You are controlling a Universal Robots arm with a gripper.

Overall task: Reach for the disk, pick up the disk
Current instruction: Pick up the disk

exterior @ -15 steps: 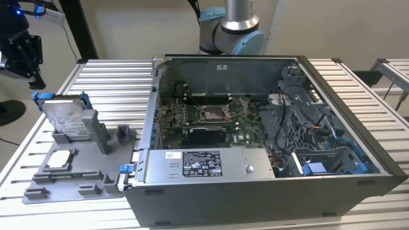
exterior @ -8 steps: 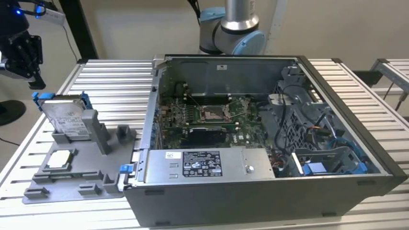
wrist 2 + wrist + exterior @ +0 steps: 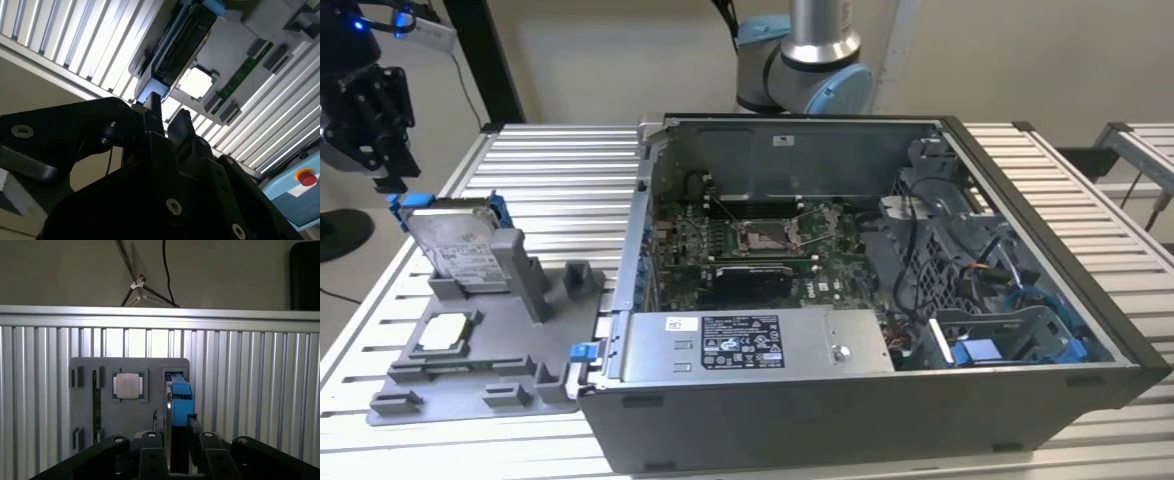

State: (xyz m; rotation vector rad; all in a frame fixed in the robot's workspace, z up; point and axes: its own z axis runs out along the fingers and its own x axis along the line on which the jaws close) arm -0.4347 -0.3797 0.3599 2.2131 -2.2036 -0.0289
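The disk (image 3: 454, 245) is a silver hard drive with a white label and blue side rails. It stands upright in a slot of the grey plastic stand (image 3: 480, 350) at the exterior view's left. My black gripper (image 3: 387, 180) hangs just above the disk's upper corner. In the first wrist view the gripper (image 3: 172, 435) is open, and the disk (image 3: 179, 400) shows edge-on between the two fingers (image 3: 151, 440). In the second wrist view the disk (image 3: 175, 45) lies just beyond the fingertips (image 3: 153, 107), which stand apart.
A small white-faced square chip (image 3: 447, 330) lies in the stand. An open computer case (image 3: 854, 290) stands beside the stand in the middle of the slatted metal table (image 3: 547, 190). The arm's base (image 3: 807, 70) rises behind the case. A blue box with a red button (image 3: 305, 177) stands off the table.
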